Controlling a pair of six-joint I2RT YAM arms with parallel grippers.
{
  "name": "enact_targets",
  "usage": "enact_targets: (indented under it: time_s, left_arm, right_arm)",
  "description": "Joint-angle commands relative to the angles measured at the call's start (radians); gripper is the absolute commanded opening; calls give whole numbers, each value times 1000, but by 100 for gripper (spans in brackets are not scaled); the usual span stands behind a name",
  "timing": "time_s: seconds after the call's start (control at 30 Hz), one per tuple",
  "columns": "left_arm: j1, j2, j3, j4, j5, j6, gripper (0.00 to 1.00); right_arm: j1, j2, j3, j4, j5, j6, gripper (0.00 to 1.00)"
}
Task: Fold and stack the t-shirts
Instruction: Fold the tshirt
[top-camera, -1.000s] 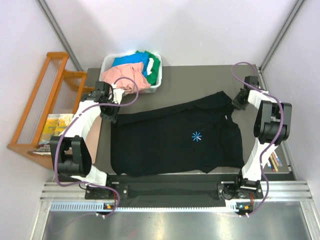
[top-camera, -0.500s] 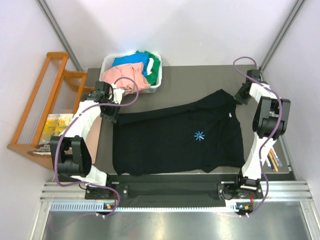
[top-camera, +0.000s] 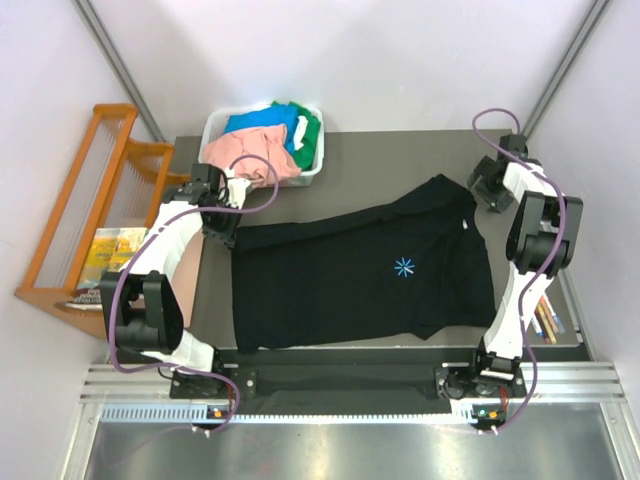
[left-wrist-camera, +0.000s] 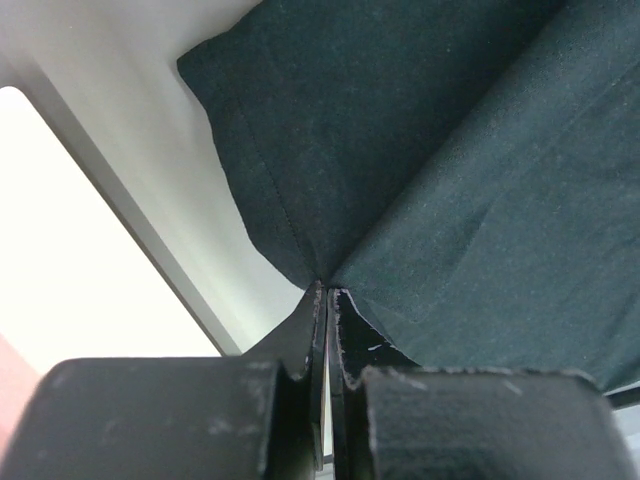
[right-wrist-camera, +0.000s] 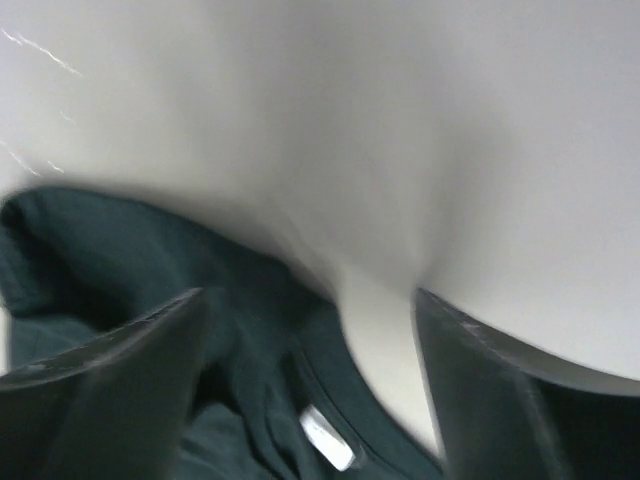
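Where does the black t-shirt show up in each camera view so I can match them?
Top external: black t-shirt spread across the middle of the table.
Left wrist: black t-shirt fills the upper right, a fold pinched in the left gripper's shut jaws.
Right wrist: black t-shirt bunched at lower left, neck label between the right gripper's open jaws.
Shared landmark: the bare table beside the cloth.

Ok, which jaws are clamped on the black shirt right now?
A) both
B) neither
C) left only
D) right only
C: the left wrist view shows the left jaws shut on a pinch of the black shirt, while the right wrist view shows the right jaws standing wide apart.
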Motion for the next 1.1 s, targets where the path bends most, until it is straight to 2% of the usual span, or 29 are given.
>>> enact_targets:
  time_s: [0.0, 0.13, 0.2, 0.43, 0.57, 0.9, 0.93, 1.03, 1.07]
  left_arm:
    - [1, -12, 1, 18, 25, -11, 0]
    - [1, -9, 3, 21, 31, -21, 0]
    - [0, -8, 3, 20, 31, -17, 0]
    - [-2, -12, -6, 24, 11, -16, 0]
    - [-2, -11, -12, 27, 5, -13, 0]
    - [-2, -8, -16, 27, -15, -4, 0]
    - [-2, -6, -16, 27, -15, -4, 0]
    - [-2, -3, -19, 31, -9, -8, 0]
    - [-2, -2, -19, 31, -9, -8, 0]
  right_arm:
    - [31, -155, -82, 6, 57, -15, 88]
    - [99, -296, -197, 70, 49, -41, 80]
    - [120, -293, -186, 66, 11, -53, 77]
    - [174, -187, -89, 43, -46, -64, 74]
    - [173, -118, -50, 41, -48, -67, 65]
    - [162, -15, 32, 36, -66, -64, 57]
    - [162, -14, 34, 38, -68, -62, 56]
    - [160, -11, 37, 38, -80, -66, 42]
    - [160, -11, 36, 38, -86, -66, 34]
